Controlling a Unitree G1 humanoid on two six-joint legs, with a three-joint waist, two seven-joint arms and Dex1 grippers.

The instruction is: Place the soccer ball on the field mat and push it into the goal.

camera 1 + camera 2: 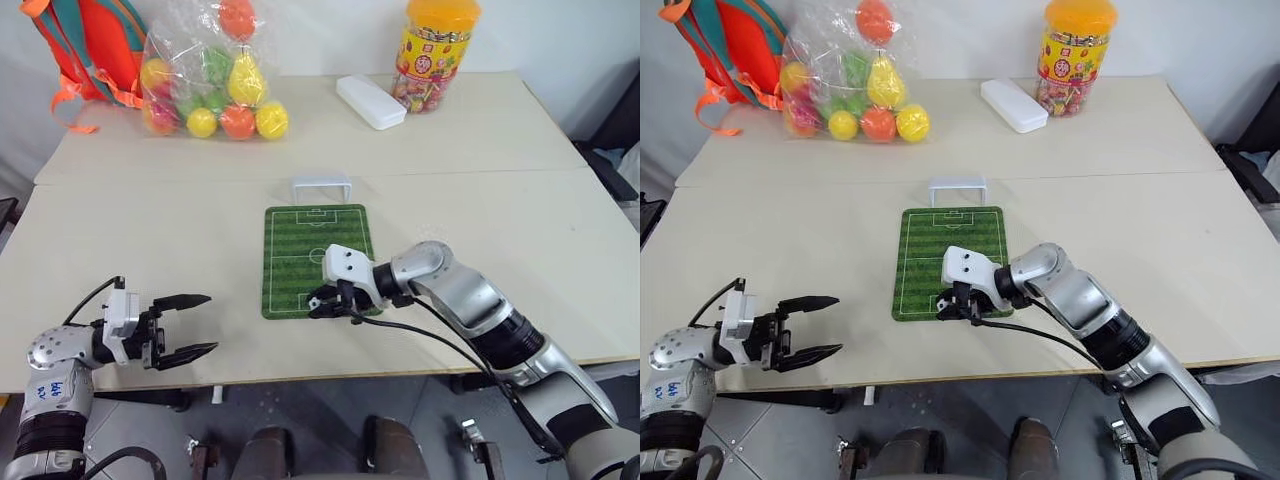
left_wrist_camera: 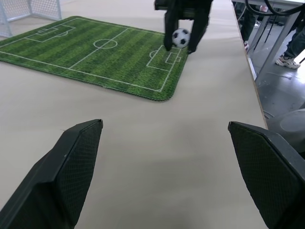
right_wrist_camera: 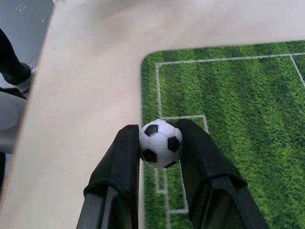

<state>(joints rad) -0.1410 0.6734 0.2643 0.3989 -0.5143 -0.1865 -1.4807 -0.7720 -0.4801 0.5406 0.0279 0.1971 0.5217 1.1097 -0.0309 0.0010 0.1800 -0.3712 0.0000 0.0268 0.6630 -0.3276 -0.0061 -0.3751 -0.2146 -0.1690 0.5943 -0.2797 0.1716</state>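
R hand (image 3: 161, 143) pinches the soccer ball (image 3: 160, 143) btwn both fingers, above the near end of the field mat (image 1: 300, 250), by its penalty box. Goal (image 1: 321, 185) sits at the mat's far end, well beyond the hand. L hand (image 1: 195, 325) spread wide, nothing in it, over the counter (image 1: 150, 230), off to the mat's left.

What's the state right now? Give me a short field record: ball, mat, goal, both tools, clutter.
ball: soccer ball pinched between the right tool's fingers, over the mat's near edge
mat: field mat flat on the table, goal at its far end
goal: goal upright, just past the mat's far edge
right tool: right tool shut on the ball
left tool: left tool open, nothing held, left of the mat
clutter: bag of coloured balls, white case, candy jar at the table's far side
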